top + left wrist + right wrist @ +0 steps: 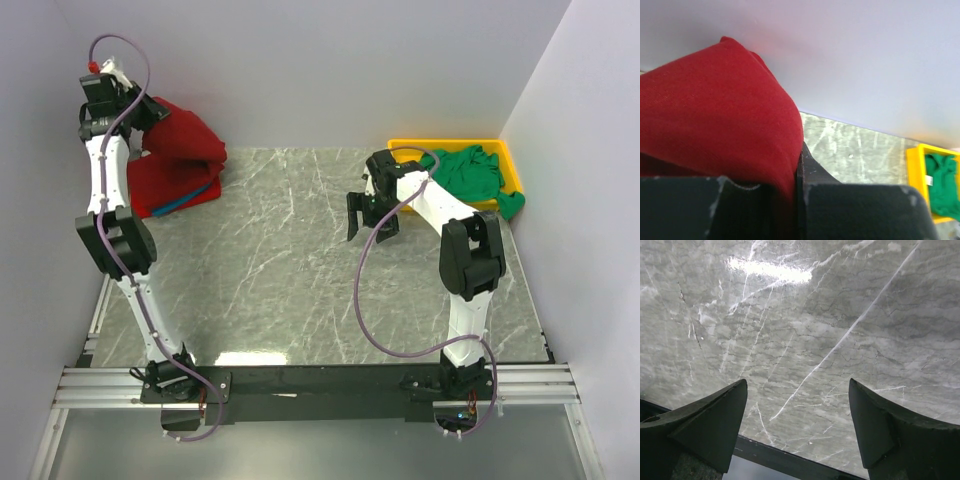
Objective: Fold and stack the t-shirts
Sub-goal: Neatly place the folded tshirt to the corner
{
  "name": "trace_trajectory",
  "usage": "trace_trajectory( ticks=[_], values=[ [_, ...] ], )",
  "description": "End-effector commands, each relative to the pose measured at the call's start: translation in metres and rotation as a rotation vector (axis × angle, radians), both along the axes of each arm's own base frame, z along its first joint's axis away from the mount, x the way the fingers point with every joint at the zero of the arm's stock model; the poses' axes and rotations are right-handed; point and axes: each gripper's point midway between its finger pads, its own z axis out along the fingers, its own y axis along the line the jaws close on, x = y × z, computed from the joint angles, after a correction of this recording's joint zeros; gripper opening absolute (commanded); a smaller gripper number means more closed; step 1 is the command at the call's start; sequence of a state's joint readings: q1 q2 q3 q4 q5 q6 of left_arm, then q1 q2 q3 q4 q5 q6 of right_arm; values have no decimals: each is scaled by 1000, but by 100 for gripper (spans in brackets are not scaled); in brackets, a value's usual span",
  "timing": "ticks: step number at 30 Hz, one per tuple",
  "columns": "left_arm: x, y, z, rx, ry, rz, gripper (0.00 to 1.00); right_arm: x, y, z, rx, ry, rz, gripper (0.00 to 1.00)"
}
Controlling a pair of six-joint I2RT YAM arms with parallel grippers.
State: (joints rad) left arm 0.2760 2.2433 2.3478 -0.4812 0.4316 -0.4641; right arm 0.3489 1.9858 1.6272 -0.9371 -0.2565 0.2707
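A dark red t-shirt (180,140) is lifted at the far left corner, draping down onto a pile of more dark red cloth (160,185) with a blue edge (190,197) showing under it. My left gripper (140,112) is shut on the dark red t-shirt (715,115), which fills the left of the left wrist view. A bright green t-shirt (470,172) lies crumpled in the yellow tray (410,147); it also shows in the left wrist view (942,185). My right gripper (368,222) is open and empty above bare marble (800,340).
The marble table top (290,270) spans the middle. White walls close in on the left, back and right. The yellow tray (914,165) sits at the far right corner. A dark rail runs along the near edge (320,380).
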Motion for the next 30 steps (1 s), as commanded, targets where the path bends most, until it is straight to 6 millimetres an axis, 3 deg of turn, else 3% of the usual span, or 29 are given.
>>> trace_trajectory(
  ticks=[1, 5, 11, 12, 28, 29, 30],
  values=[
    [-16, -12, 82, -28, -194, -55, 0, 12, 3, 12, 25, -39, 12, 88],
    [-23, -2, 70, -34, -156, -34, 0, 12, 3, 12, 24, -39, 14, 88],
    [-38, 11, 32, -14, -51, 19, 0, 11, 3, 11, 23, -36, 14, 88],
    [-40, 16, 16, -11, -16, 46, 0, 10, 3, 11, 24, -33, 14, 88],
    [-58, 82, -68, 76, 217, 261, 1, 6, 6, 8, 45, -19, 22, 88],
    [-61, 86, -73, 81, 237, 279, 5, 7, 6, 9, 46, -21, 21, 88],
    [-65, 86, -80, 82, 269, 287, 28, 7, 6, 10, 46, -22, 22, 88]
  ],
)
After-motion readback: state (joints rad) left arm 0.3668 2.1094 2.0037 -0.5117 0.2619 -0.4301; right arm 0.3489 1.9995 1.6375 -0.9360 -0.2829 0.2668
